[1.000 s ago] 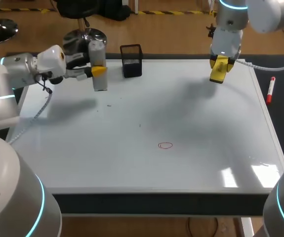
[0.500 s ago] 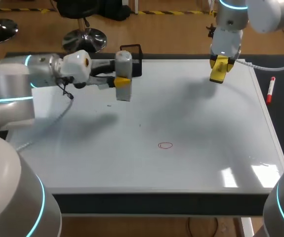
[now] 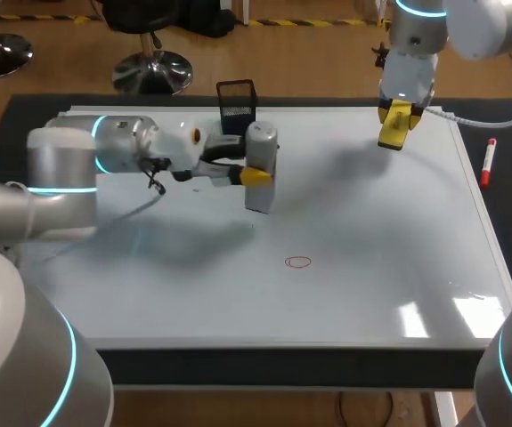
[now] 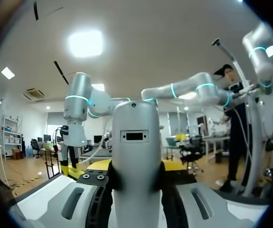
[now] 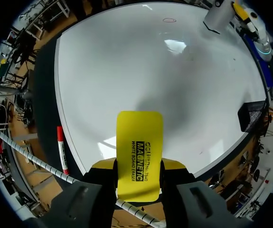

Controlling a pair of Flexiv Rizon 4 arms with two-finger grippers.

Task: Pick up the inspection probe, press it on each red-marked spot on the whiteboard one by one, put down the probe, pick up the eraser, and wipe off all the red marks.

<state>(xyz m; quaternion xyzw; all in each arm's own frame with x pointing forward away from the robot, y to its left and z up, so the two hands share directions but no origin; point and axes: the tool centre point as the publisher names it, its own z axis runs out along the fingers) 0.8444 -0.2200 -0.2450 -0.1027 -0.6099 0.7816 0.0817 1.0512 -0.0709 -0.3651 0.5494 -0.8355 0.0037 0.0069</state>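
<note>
From the head view, my left gripper [image 3: 256, 176] pinched the upright inspection probe [image 3: 261, 156], beyond the red circle [image 3: 298, 261] on the whiteboard [image 3: 389, 258]. My right gripper [image 3: 391, 133] clamped the yellow eraser [image 3: 399, 117], far past that circle.

In the left wrist view, the inspection probe [image 4: 135, 152] stood squeezed between my fingers [image 4: 77, 202].

In the right wrist view, the eraser [image 5: 139, 147] sat pinched, with the red circle [image 5: 169, 20] well ahead of it.

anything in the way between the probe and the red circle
Nothing visible: only bare whiteboard lies between the probe in the left gripper and the red circle. The mesh basket stands behind the probe, the eraser in the right gripper far aside.
</note>
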